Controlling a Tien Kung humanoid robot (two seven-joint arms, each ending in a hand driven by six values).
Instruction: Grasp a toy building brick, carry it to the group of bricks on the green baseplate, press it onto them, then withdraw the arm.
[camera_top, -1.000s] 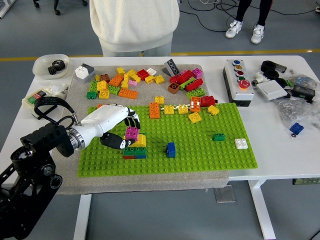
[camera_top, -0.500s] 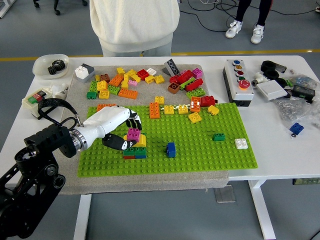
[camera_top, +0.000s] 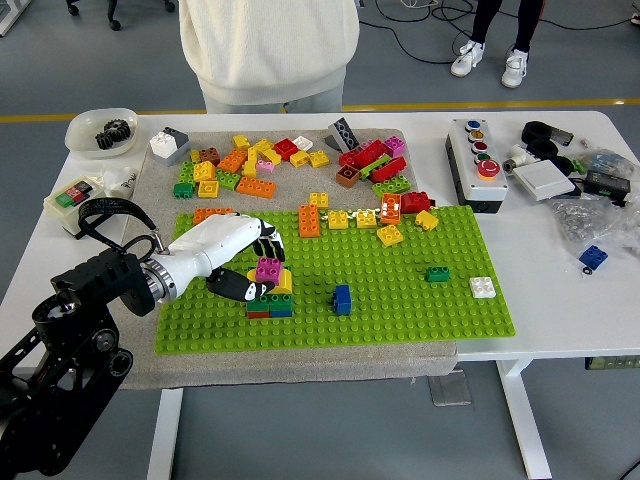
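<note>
One robot hand, the left hand (camera_top: 232, 252), reaches in over the left part of the green baseplate (camera_top: 400, 300), its fingers curled around a magenta brick (camera_top: 267, 268). That brick sits on top of a small stack of bricks (camera_top: 270, 298), yellow over green, near the baseplate's left front. A blue brick (camera_top: 343, 298) stands just right of the stack. Loose bricks (camera_top: 290, 160) lie along the desk's far side. A person (camera_top: 268, 50) stands at the far edge.

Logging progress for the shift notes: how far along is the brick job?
Done: the magenta brick is carried and sits atop the stacked bricks on the green baseplate. In hand: the left robot hand grips it, apparently pressing. Left: release and withdraw the arm.
</note>
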